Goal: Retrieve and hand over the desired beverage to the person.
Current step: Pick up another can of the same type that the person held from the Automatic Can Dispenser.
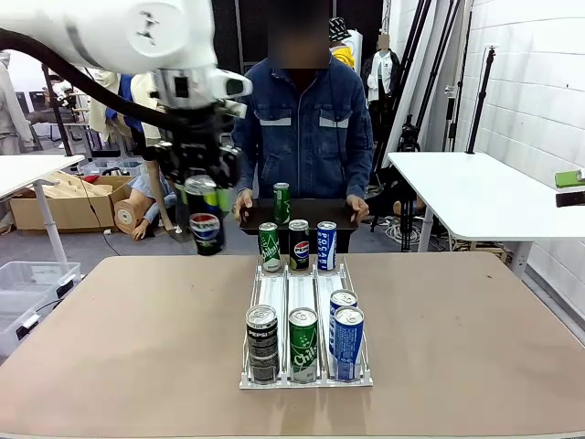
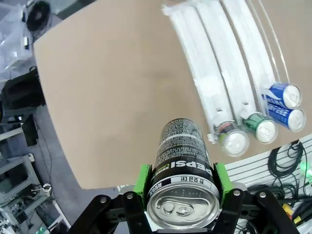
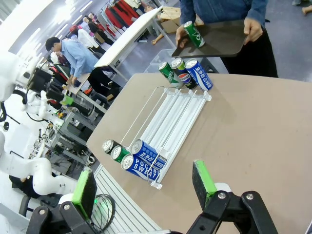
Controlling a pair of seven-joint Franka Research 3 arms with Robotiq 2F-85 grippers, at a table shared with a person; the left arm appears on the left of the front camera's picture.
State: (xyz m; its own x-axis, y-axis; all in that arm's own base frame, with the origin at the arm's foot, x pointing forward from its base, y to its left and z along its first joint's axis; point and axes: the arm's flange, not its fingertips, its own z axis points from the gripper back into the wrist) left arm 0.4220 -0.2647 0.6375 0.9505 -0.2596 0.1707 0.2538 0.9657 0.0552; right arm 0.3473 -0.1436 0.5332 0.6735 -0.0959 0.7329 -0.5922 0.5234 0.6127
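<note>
gripping a black pepsi can [image 1: 206, 229] upright between the green pads of the left gripper [image 1: 206, 206], jaws closing on its upper half. hanging it clear above the table [image 1: 137, 347], near the far edge and left of the white rack [image 1: 302, 288]. showing, in the left wrist view, the can [image 2: 181, 161] from its top end, with one pad pressing on each side in that gripper [image 2: 183, 181]. facing the person [image 1: 311, 128] in a blue denim jacket, standing behind the far edge and holding a dark tray [image 1: 320, 208] in both hands. carrying one green can [image 1: 281, 202] upright on that tray. lining up three cans [image 1: 299, 245] at the rack's far end and four cans [image 1: 303, 340] at its near end. spreading the right gripper [image 3: 144, 183] wide open, holding nothing between its pads.
</note>
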